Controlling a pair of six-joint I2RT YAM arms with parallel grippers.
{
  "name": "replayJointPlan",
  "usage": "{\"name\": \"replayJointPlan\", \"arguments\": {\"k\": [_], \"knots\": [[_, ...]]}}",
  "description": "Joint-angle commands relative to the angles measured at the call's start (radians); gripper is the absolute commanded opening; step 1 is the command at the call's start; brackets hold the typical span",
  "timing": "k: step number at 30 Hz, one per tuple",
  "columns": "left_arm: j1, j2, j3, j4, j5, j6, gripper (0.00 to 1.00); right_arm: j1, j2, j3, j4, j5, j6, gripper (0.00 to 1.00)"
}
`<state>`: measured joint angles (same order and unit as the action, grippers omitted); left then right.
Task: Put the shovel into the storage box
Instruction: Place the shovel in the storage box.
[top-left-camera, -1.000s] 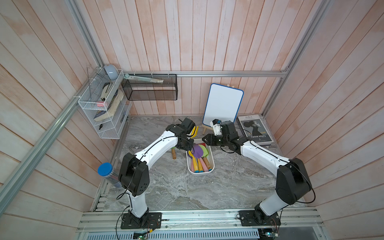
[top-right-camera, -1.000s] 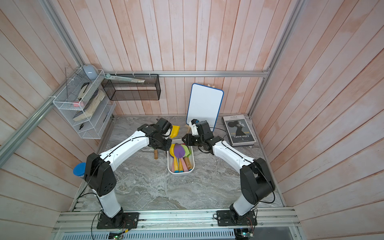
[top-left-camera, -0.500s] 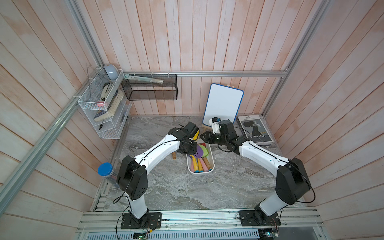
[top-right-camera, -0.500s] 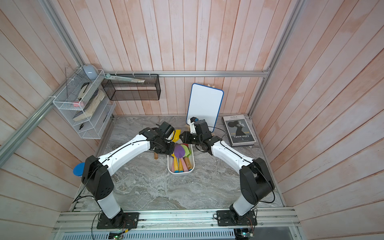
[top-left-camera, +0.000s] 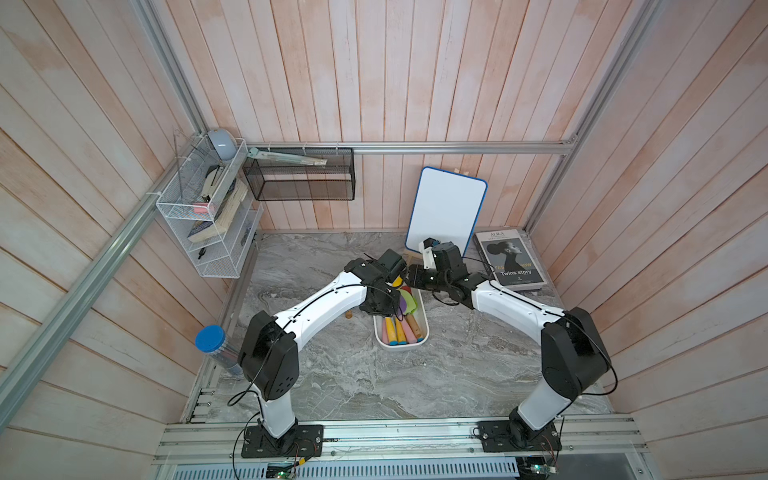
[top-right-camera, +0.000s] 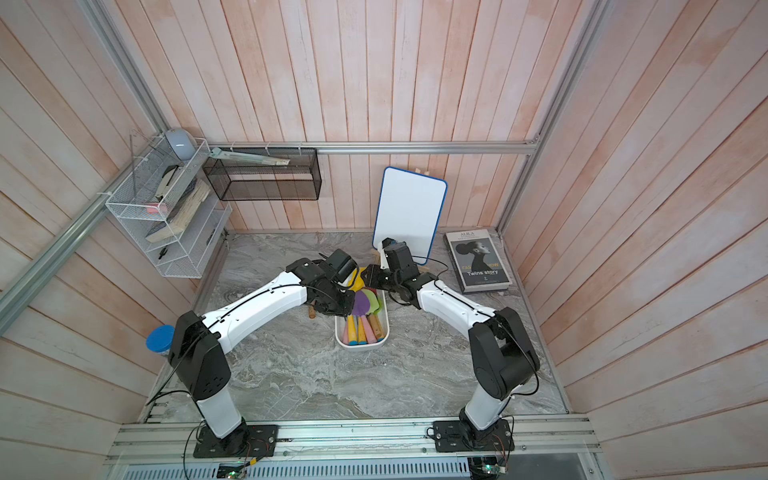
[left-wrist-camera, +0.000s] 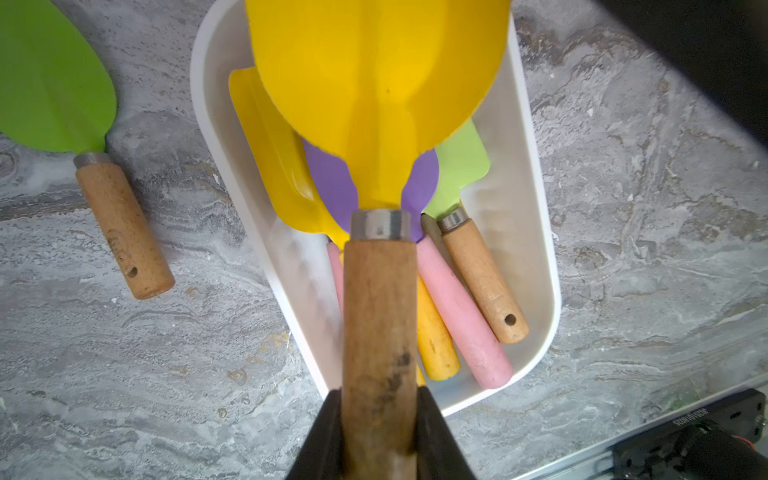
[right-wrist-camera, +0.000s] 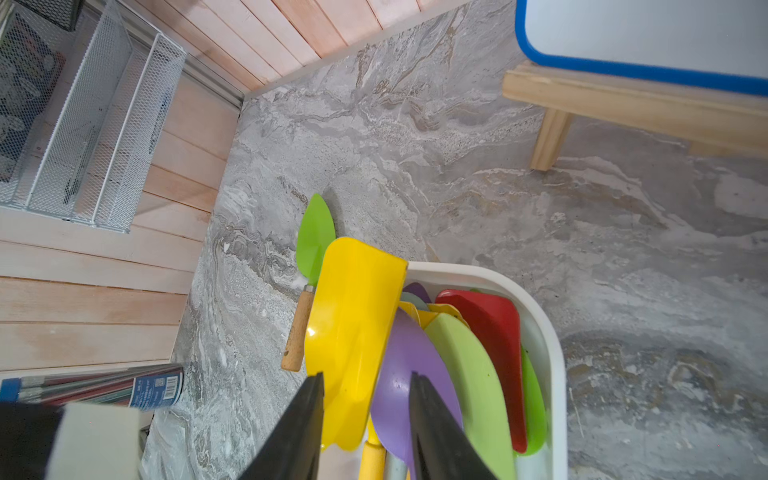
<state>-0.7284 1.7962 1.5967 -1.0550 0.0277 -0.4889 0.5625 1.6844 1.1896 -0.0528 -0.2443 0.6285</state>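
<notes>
The left claw (left-wrist-camera: 378, 399) clamps the wooden handle of the yellow shovel (left-wrist-camera: 374, 83), which hangs over the storage box (left-wrist-camera: 515, 216), long axis along the box's length, blade ahead of the claw. The right claw (right-wrist-camera: 366, 376) hovers nearby, released and empty

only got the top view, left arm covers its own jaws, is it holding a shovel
Observer: Yes. The left wrist view shows the left jaws shut on the wooden handle of a yellow shovel.
Operator: is it down in the box yet
Observer: Its blade is over the box, above the other shovels lying inside. I cannot tell if it touches them.
Operator: and the right jaws
Observer: The right wrist view shows the right jaws open with nothing between them, above the blades in the box.
</notes>
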Motion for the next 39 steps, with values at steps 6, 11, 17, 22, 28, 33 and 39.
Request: {"name": "replayJointPlan", "arguments": {"k": [6,11,17,22,28,33,39], "knots": [[-0.022,0.028,0.052,-0.013,-0.030,-0.008,0.06,0.003,0.043,0.018,-0.001,0.023,0.014,0.34],[-0.028,0.038,0.066,-0.024,-0.041,-0.011,0.07,0.003,0.060,0.019,-0.004,0.026,0.016,0.32],[-0.034,0.048,0.084,-0.034,-0.049,-0.011,0.07,0.004,0.075,0.019,-0.004,0.028,0.017,0.20],[-0.043,0.064,0.106,-0.048,-0.056,-0.010,0.07,0.004,0.084,0.023,-0.007,0.032,0.017,0.06],[-0.058,0.082,0.144,-0.072,-0.061,-0.007,0.22,0.002,0.097,0.034,-0.009,0.032,0.017,0.00],[-0.078,0.091,0.172,-0.095,-0.069,-0.003,0.38,0.001,0.108,0.051,-0.007,0.028,0.016,0.00],[-0.102,0.084,0.193,-0.108,-0.042,-0.001,0.44,-0.013,0.129,0.080,-0.001,-0.001,0.019,0.00]]}}
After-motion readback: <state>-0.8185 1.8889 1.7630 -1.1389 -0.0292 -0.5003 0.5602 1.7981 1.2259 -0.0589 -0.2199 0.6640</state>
